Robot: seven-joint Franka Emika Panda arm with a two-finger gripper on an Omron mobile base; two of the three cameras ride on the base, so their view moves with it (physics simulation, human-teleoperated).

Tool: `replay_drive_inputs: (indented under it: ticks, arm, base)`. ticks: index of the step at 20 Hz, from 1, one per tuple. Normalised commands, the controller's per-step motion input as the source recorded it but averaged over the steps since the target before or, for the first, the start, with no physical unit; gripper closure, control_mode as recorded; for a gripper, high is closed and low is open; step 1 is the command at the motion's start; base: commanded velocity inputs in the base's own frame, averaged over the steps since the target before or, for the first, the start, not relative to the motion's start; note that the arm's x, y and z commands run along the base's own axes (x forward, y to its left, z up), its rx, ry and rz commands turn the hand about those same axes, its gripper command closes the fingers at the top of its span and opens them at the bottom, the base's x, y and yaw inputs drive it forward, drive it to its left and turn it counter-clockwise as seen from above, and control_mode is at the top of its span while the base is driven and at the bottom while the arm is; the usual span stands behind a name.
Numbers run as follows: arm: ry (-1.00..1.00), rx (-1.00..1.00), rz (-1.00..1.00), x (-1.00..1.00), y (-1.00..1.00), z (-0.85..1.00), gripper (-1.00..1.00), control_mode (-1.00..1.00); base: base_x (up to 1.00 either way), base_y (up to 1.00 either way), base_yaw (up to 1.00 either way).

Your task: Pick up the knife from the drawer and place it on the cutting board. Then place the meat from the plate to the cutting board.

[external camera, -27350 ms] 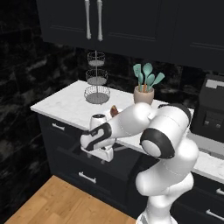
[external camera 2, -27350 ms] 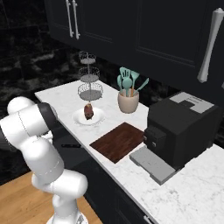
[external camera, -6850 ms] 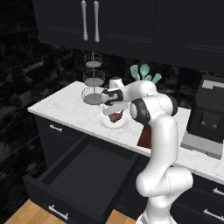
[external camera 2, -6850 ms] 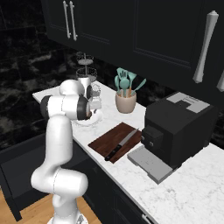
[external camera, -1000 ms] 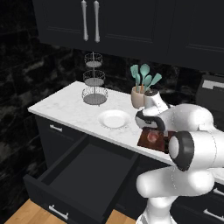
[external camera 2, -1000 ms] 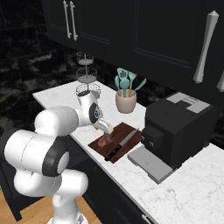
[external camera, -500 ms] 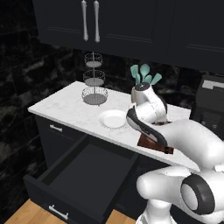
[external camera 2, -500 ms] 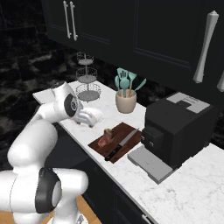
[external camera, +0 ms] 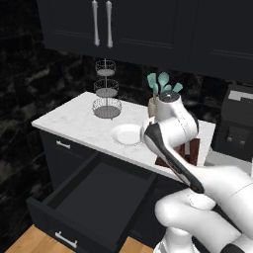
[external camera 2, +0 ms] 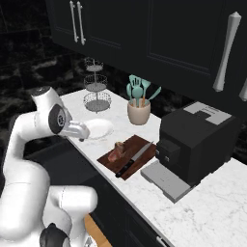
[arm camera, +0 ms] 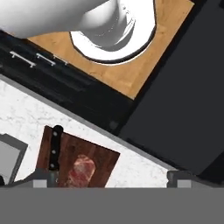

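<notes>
The cutting board lies on the white counter with the knife along its right side and the meat at its left end. In the hand view the cutting board carries the meat beside the black-handled knife. My gripper hangs high above them, open, with nothing between its fingers. The white plate is bare; it also shows as the plate left of the arm. The drawer stands pulled out, dark inside.
A crock of teal utensils and a tiered wire stand stand at the back of the counter. A black coffee machine sits right of the board. The open drawer juts out below the counter edge.
The gripper has lifted off the board and drawn back toward my base, jaws wide. The meat stays on the board beside the knife.
</notes>
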Motion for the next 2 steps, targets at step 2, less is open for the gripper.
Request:
replay_drive_inputs:
  ticks: [2]
  arm:
    - [0.01, 0.19, 0.01, -0.08, -0.06, 0.00, -1.00, -1.00]
  base:
    - [0.00, 0.00, 0.00]
